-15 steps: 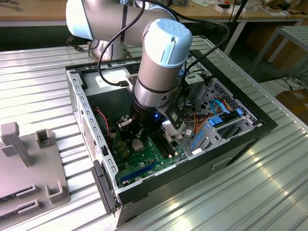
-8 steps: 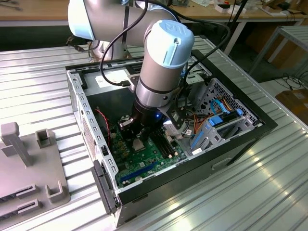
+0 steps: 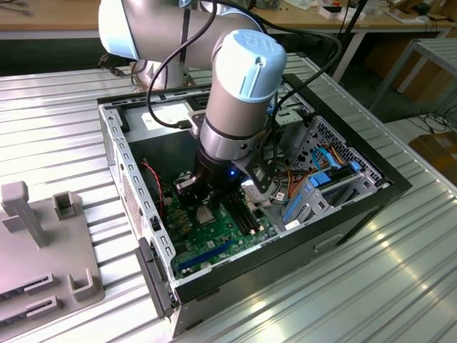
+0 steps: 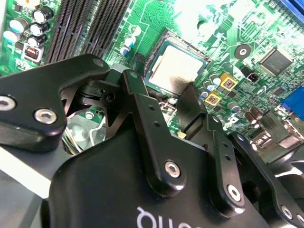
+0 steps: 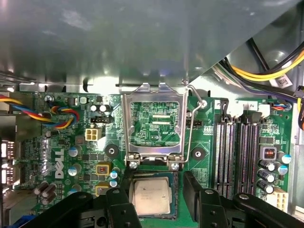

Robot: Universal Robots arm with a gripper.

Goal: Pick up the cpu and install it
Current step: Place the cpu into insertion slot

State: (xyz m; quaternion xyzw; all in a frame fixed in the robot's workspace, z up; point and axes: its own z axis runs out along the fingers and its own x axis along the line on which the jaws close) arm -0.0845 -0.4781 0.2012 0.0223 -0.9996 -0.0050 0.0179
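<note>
One cpu (image 5: pixel 151 197); two fingers (image 5: pixel 117 206) flanking it

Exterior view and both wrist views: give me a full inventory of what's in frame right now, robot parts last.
computer case: one, black and silver, open, on the ribbed metal table
motherboard: one, green, inside the case
cpu: one, silver-grey, seated on the motherboard
retention plate: one, silver, swung up beside the cpu
memory slots: four, black, on the motherboard
fixture block: one, grey, exterior view's left
arm: one, grey and blue, reaching into the case
gripper: one, black, open astride the cpu
</note>
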